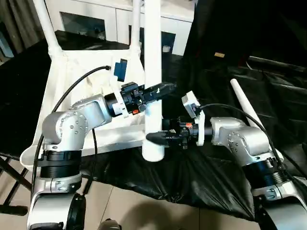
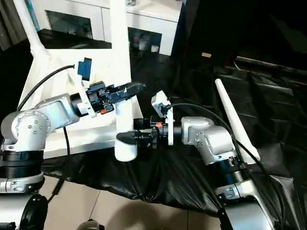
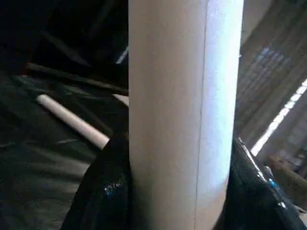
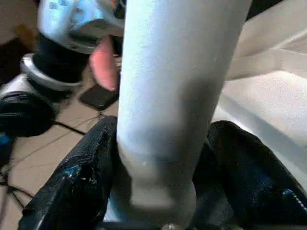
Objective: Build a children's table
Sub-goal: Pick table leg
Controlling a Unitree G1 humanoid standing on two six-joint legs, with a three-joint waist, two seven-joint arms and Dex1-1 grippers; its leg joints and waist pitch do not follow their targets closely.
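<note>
A white tube leg (image 1: 153, 72) stands upright in front of me, its lower end just past the tabletop's near edge. My left gripper (image 1: 160, 89) is shut on the leg at mid-height, and my right gripper (image 1: 156, 137) is open around it near its lower end. Both wrist views show the leg (image 3: 184, 115) (image 4: 177, 86) between black fingers. The white tabletop (image 1: 86, 67) lies upside down on the black sheet, with two legs (image 1: 45, 21) (image 1: 135, 21) standing in its far corner sockets. A further white leg (image 1: 249, 115) lies loose on the black sheet at the right.
A white cabinet with glass doors (image 1: 103, 21) stands behind the tabletop. The black sheet (image 1: 211, 172) covers the work surface and hangs over its near edge above a tiled floor (image 1: 129, 211). A black stand's legs (image 1: 9, 167) show at the lower left.
</note>
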